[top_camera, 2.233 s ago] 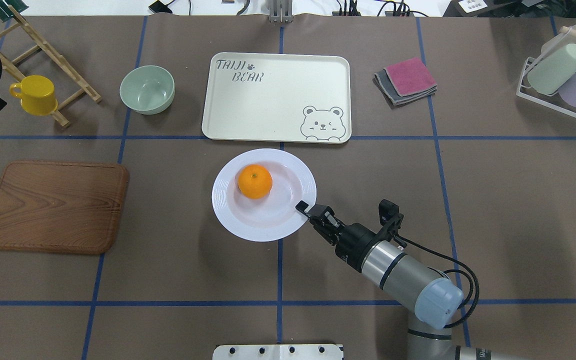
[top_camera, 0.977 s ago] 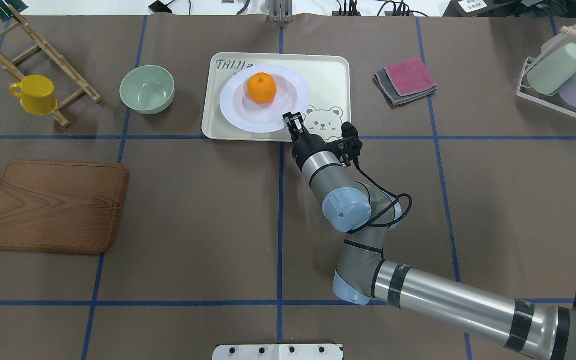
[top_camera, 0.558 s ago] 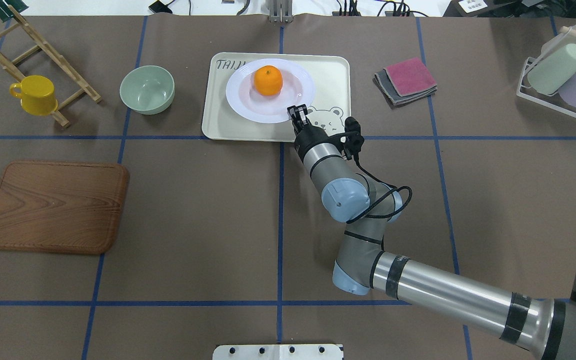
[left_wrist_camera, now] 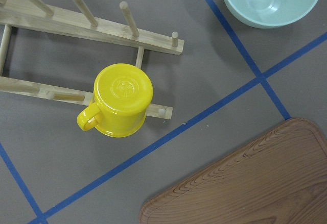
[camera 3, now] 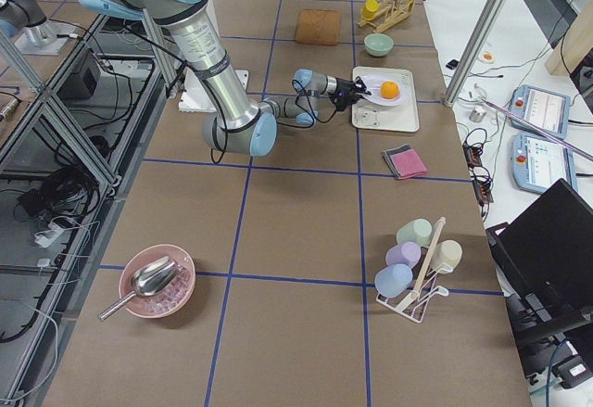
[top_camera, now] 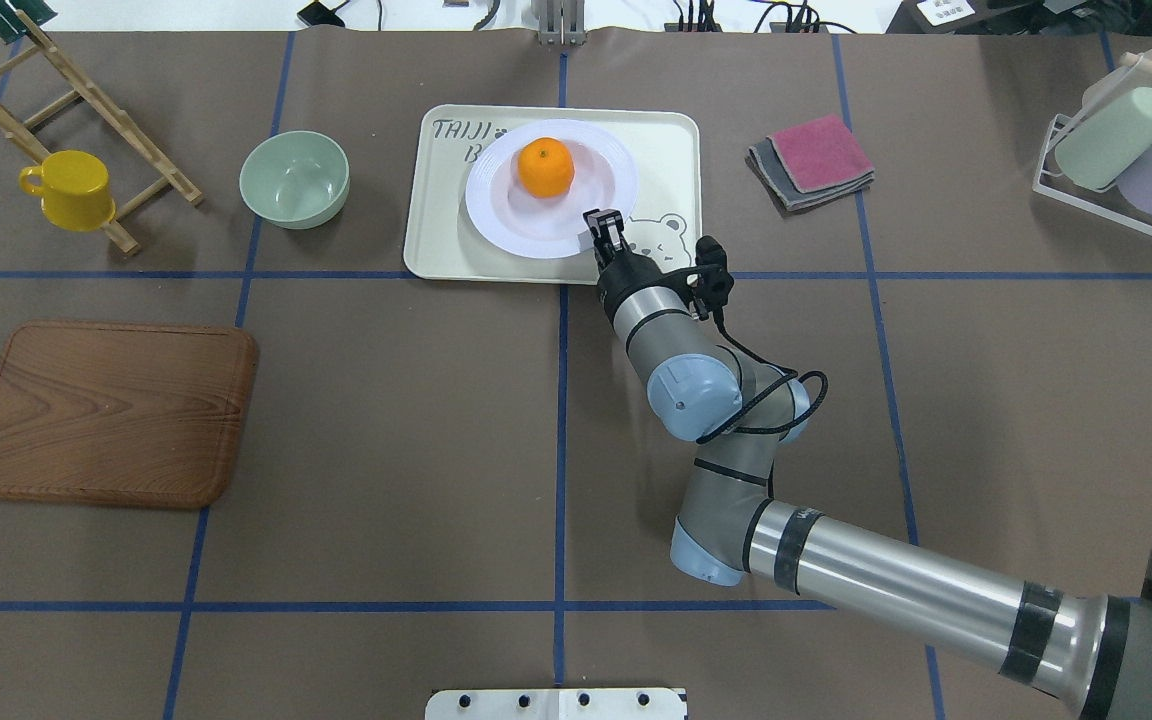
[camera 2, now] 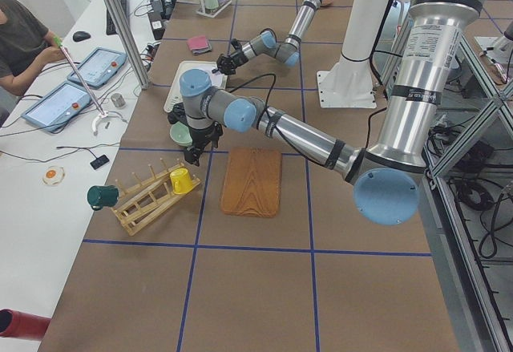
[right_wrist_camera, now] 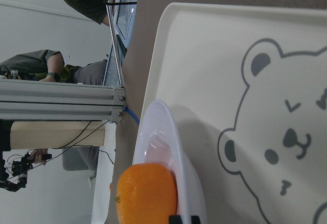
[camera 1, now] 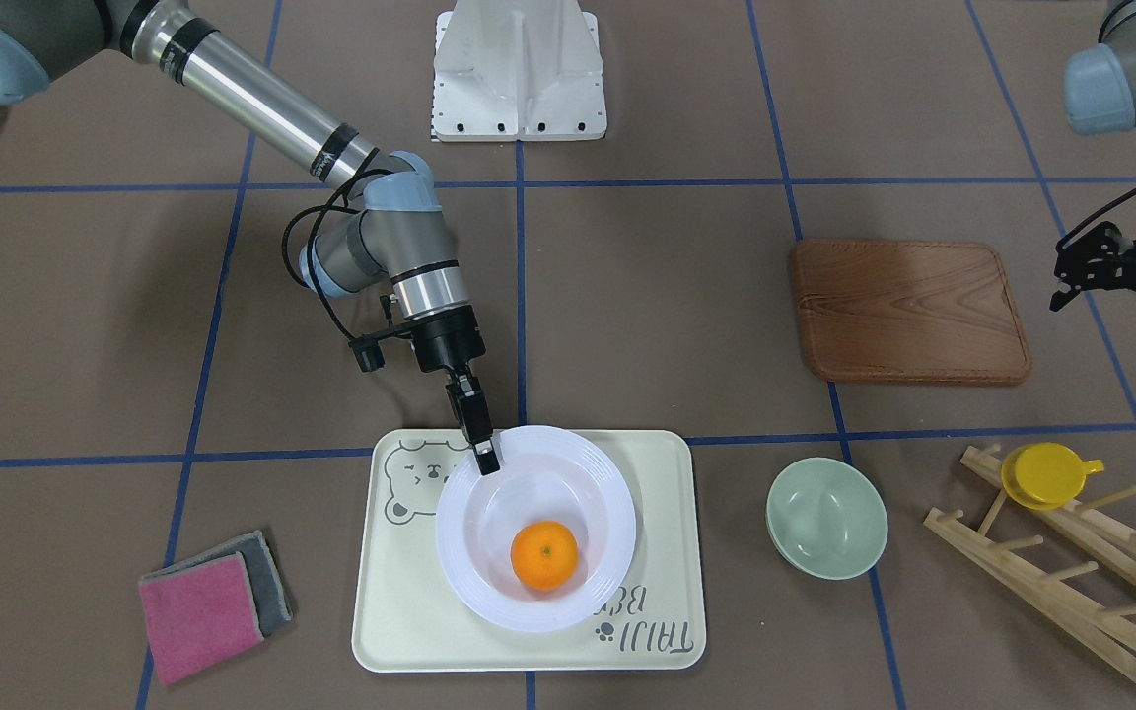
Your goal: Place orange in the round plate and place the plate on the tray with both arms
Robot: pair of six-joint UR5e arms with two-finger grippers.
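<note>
White and glossy, the round plate (top_camera: 521, 225) lay over the tray (top_camera: 436, 245) at this moment. A little more than two seconds before it had been on the brown table cover, just in front of the tray. Within the last second it also moved a little toward the robot's right, so it covered less of the grey lettering, while the bear face stayed uncovered. The orange (top_camera: 546, 167) travelled with it and sat inside the plate, on the far side of the well.

The right gripper (top_camera: 604, 225) was pinched on the near rim of the plate – in the right wrist view a black fingertip pressed on that rim, just beside the orange. Whether the plate already rested flat on the tray or hung slightly above it, I could not tell; a shadow under its edge suggested a small tilt.

The left gripper (camera 1: 1115, 296) took no part. It hovered well apart, over the yellow cup (left_wrist_camera: 121, 100) on the wooden rack (left_wrist_camera: 102, 25), and its fingers were wide open.

In my judgement the task was almost finished – only lowering and letting go remained, although one arm alone had made the carry.
</note>
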